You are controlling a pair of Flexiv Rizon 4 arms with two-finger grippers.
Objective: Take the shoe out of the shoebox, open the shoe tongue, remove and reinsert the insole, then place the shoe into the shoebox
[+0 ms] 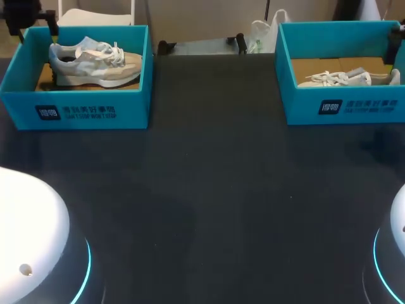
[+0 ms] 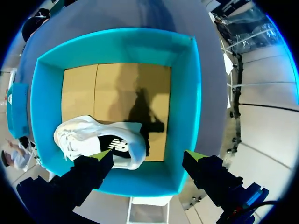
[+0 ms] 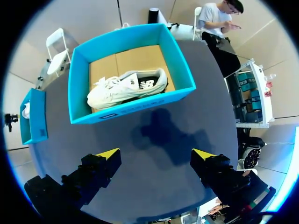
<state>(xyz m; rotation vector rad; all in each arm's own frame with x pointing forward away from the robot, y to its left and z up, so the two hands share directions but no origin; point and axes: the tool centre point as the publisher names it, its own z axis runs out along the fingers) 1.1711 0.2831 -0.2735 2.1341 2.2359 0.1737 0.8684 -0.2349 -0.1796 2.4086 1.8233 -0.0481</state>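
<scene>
Plainly, both shoes lay in their boxes and neither gripper held anything. The left shoebox (image 1: pixel 76 111) stood at the far left of the dark table (image 1: pixel 209 190), with the left shoe (image 1: pixel 95 62) inside on its sole, toe toward the table's middle. The right shoebox (image 1: pixel 354 107) stood at the far right, well apart from the first, with the right shoe (image 1: pixel 345 79) inside, toe also toward the middle. In the left wrist view the left gripper (image 2: pixel 148 156) hung above the left shoebox, over the wall nearest the shoe, its fingers spread wide and touching nothing. In the right wrist view the right gripper (image 3: pixel 156 154) hung over bare table, fingers likewise spread and empty. The right shoebox stood ahead of it, the shoe on the cardboard floor close to the wall nearest the gripper
</scene>
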